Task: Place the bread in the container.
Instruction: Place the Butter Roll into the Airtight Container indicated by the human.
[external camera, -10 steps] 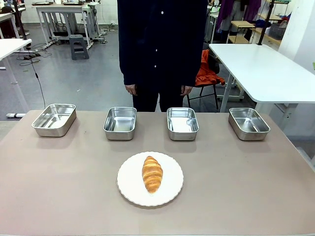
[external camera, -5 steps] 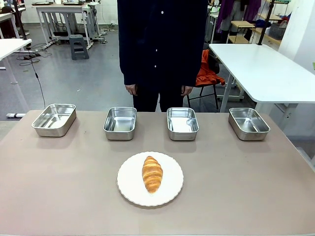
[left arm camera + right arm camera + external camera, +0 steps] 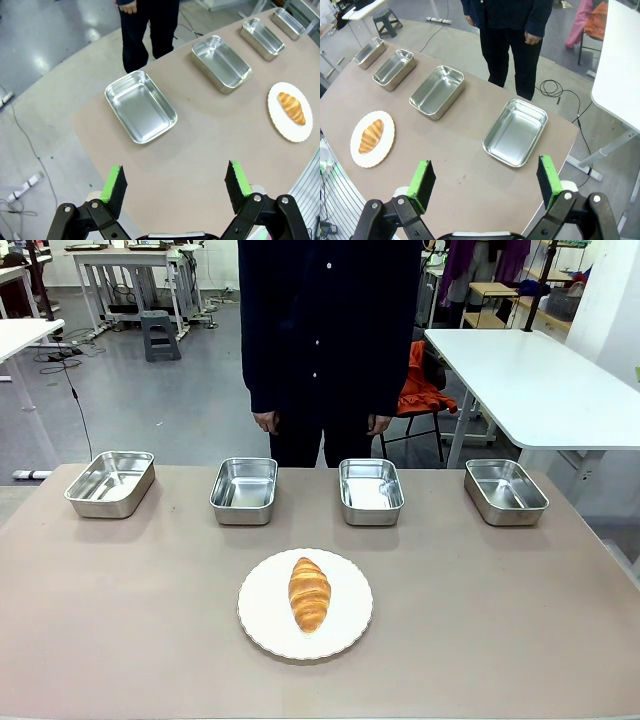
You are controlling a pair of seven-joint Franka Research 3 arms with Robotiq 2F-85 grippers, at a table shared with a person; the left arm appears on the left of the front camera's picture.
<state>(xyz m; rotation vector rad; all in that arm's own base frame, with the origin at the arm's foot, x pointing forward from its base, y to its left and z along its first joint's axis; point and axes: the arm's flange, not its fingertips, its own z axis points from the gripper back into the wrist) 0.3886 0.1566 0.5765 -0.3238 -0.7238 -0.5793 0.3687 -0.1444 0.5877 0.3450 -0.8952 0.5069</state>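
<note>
Nothing has moved; bread (image 3: pixel 310 594) on plate (image 3: pixel 262 625), long axis toward the person (image 3: pixel 325 330).

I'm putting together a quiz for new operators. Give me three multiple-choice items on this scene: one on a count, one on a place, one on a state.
1. How many steel trays stand on the table?
A three
B four
C five
2. Where does the croissant lie?
A in a tray
B on the bare table
C on the white plate
3. How does the left gripper stand?
A open and empty
B shut on the croissant
C shut on a tray

Answers:
1 B, four trays stand in a row along the far side.
2 C, it rests in the plate's middle.
3 A, its green pads are far apart with nothing between them.
</note>
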